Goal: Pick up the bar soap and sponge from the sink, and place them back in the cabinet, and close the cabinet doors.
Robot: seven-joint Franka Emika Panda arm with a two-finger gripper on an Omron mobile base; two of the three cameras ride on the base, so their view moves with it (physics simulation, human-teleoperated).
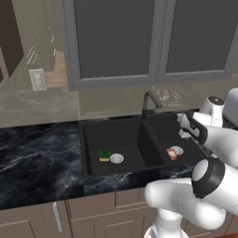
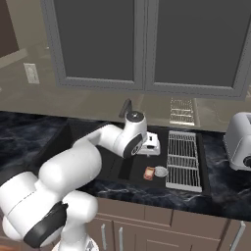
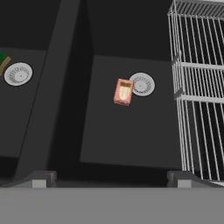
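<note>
Left base view first, and the big picture is a black marble counter point(image 1: 37, 158) with the matte black sink point(image 1: 90, 139) sunk into it, two basins side by side, a dark faucet point(image 1: 148, 102) rising behind the divider. Above it all hang two grey-framed dark cabinet doors point(image 1: 116, 37), and below the counter run brown drawer fronts point(image 1: 93, 209). The white arm point(image 1: 186, 197) rises at the lower right and bends over the right basin.

Over in the right base view, a white toaster point(image 2: 240, 139) sits at the far right of the counter, and a wire drying rack point(image 2: 184, 159) lies along the right edge of the sink. The arm's hand hangs above the right basin, with the gripper point(image 2: 151, 145) pointing down.

Now the hand view, looking straight into that right basin. The gripper's two finger tips point(image 3: 39, 178) stand spread wide at the bottom of the frame, with nothing between them, holding nothing at all. Below them, well clear, the bar soap point(image 3: 123, 91) lies flat on the basin floor, orange-pink, right up against the left side of the round silver drain point(image 3: 141, 84); whether they touch is hard to say.

Across the divider, in the left basin, the sponge point(image 1: 105, 155) sits green side up, just left of that basin's drain point(image 1: 116, 158). A pale wall outlet point(image 1: 37, 79) shows on the backsplash at far left.
</note>
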